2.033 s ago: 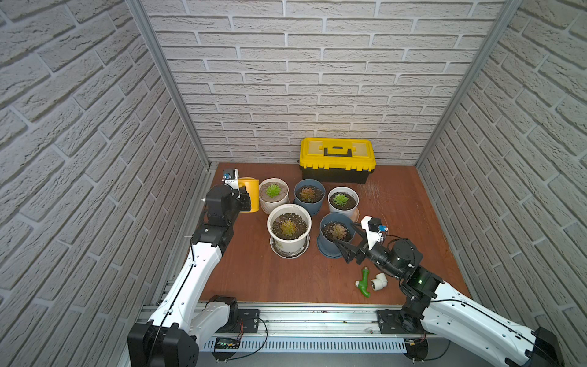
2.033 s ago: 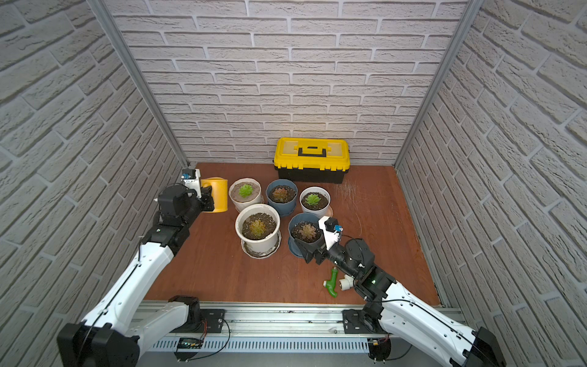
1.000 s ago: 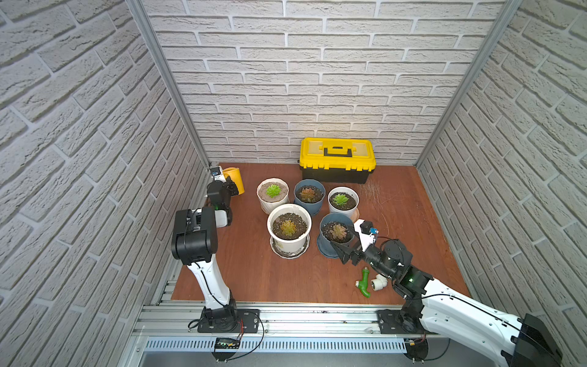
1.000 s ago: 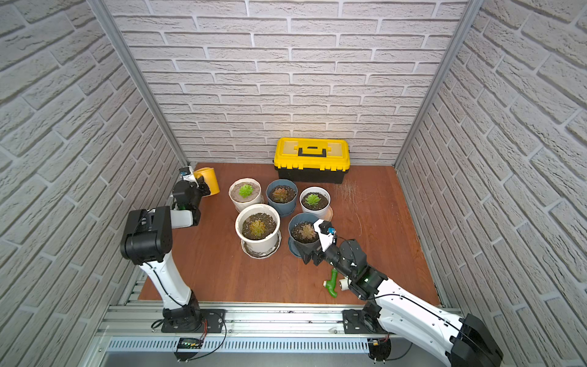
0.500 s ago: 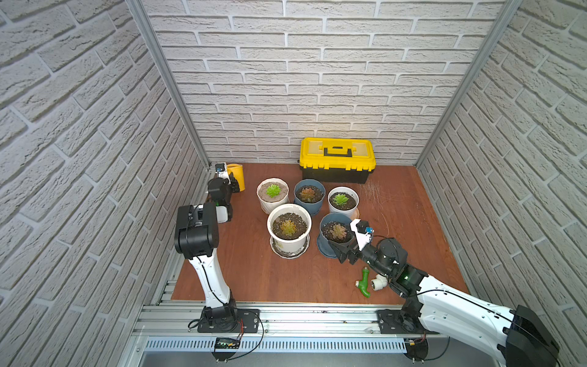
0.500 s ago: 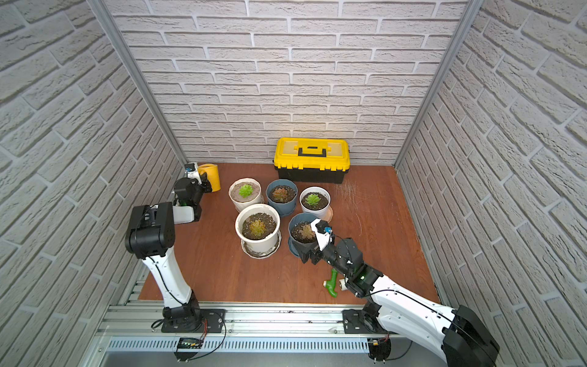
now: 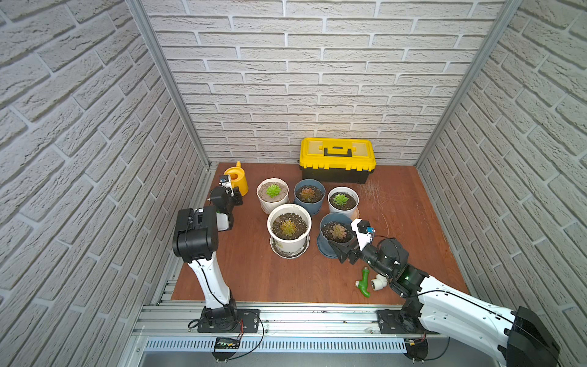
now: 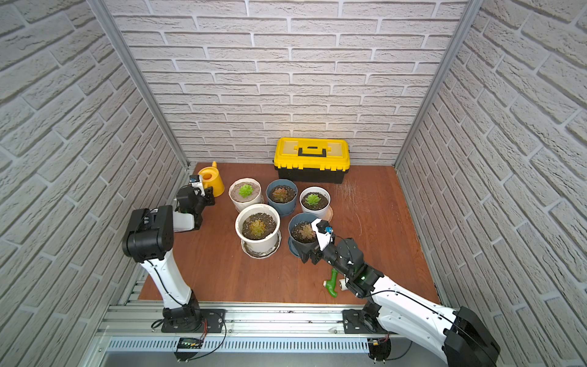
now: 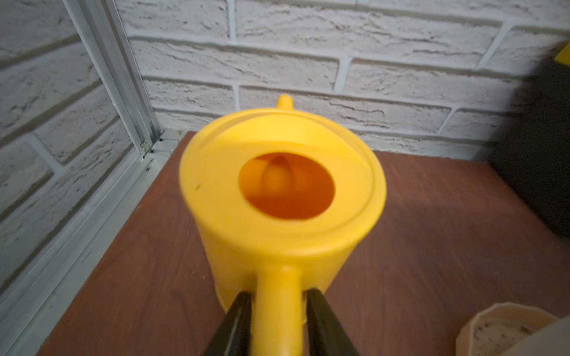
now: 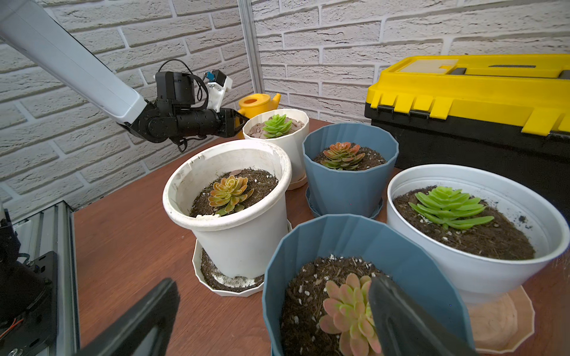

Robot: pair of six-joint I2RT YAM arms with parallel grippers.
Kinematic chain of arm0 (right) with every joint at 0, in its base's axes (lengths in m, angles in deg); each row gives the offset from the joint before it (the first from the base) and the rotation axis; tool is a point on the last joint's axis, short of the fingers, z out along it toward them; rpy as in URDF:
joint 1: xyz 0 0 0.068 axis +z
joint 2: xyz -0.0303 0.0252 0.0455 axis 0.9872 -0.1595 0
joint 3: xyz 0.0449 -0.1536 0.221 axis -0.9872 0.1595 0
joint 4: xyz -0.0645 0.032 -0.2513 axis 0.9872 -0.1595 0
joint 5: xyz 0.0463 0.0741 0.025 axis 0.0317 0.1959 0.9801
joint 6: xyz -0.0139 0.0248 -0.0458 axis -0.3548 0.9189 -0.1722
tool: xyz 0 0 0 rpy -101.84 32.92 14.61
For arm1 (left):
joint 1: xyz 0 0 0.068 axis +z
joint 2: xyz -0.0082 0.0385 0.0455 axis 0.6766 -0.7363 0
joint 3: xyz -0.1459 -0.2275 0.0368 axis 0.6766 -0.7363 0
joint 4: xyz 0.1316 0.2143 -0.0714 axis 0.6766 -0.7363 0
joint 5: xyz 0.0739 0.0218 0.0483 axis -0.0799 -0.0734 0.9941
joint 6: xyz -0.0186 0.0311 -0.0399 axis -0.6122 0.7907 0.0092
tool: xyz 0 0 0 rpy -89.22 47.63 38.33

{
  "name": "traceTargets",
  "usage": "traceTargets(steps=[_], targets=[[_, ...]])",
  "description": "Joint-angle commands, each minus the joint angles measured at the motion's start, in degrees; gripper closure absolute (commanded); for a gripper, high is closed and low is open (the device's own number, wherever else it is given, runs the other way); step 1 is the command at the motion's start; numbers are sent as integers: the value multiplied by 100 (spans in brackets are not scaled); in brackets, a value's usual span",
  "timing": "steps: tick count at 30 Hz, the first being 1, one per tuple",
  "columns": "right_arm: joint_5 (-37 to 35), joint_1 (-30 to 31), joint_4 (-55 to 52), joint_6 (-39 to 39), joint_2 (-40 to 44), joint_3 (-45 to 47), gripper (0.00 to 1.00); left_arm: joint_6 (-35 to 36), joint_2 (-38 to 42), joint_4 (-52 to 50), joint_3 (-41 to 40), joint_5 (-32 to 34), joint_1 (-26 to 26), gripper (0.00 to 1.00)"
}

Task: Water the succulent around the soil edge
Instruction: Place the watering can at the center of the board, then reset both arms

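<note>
The right tool [image 7: 338, 251] gapes astride the rim of the near ribbed blue pot [image 10: 339, 237]. At the far left corner of the brown wooden tabletop [image 7: 254, 279], the yellow plastic watering can [image 9: 277, 243] stands upright, handle between the fingers [image 9: 237, 323] of the left tool [image 9: 279, 297]; grip unclear.

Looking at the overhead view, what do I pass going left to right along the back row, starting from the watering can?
yellow watering can → cream pot with a green succulent → blue pot with a reddish succulent → white pot with a green succulent
</note>
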Motion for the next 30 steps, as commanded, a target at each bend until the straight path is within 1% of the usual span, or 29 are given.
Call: traceTargets(steps=[1, 3, 4, 6, 8, 13, 17, 20, 21, 23, 24, 27, 29, 30], targets=[[73, -13, 251, 74, 113, 12, 0, -58, 426, 23, -87, -35, -18, 58], [49, -13, 231, 77, 86, -1, 0, -94, 534, 72, -217, -22, -22, 49], [30, -13, 219, 75, 55, -16, 0, -105, 611, 95, -296, -2, -18, 42], [15, -9, 263, 109, -11, -8, 0, -132, 763, 143, -464, 51, -18, 24], [9, -6, 311, 121, -56, 7, 0, -154, 908, 223, -663, 107, -11, 2], [-167, -8, 322, 105, 16, 53, 0, -112, 1399, 418, -1257, 204, -9, 2], [-396, -13, 325, 70, 165, 147, 0, 169, 1627, 596, -1775, 141, -2, 2], [-528, -13, 342, 45, 256, 202, 0, 42, 1551, 1503, -2212, 255, -3, 2], [-567, -11, 344, 41, 266, 218, 0, 43, 1559, 1605, -2284, 234, 0, 2], [-667, -13, 348, 23, 268, 238, 0, 250, 1676, 1964, -2524, 432, -106, 2], [-709, -12, 343, 16, 261, 245, 0, 415, 1822, 1967, -2600, 574, -178, 2], [-791, -13, 435, 57, 177, 273, 0, 1061, 2521, 1572, -2771, 1361, -594, 1], [-739, -13, 535, 75, 84, 264, 0, 1498, 3028, 1361, -2920, 1665, -963, 2], [-707, -13, 572, 89, 41, 256, 0, 1593, 3251, 1246, -2998, 1840, -1111, 2]])
